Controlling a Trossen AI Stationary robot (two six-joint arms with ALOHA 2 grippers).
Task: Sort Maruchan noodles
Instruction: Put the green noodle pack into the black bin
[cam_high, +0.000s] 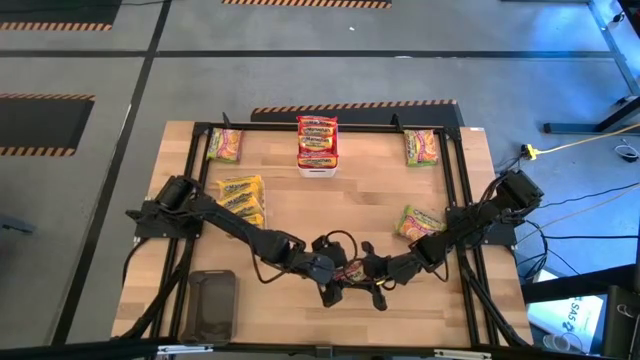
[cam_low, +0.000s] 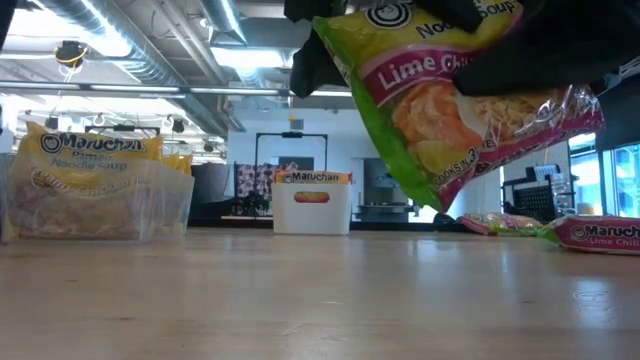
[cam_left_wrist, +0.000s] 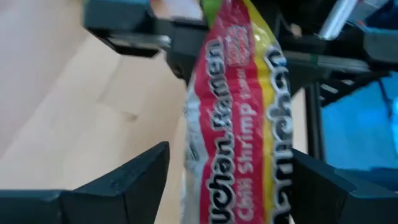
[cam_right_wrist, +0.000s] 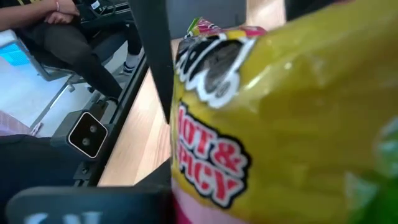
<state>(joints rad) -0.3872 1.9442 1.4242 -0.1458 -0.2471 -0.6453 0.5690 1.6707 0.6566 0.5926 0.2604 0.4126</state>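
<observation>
Midair, the right gripper (cam_high: 368, 272) pinched the packet (cam_low: 450, 110) — a handover, likely. The left gripper (cam_high: 335, 278), at its nine o'clock, stood wide — just flanking it.

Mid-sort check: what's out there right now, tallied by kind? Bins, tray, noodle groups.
White bin, packets inside: 1
Clear bin, yellow packets inside: 1
Dark tray: 1
Loose packet groups on the table: 3 (far left, far right, near right)
Packet held in the air: 1
Total: 7
</observation>
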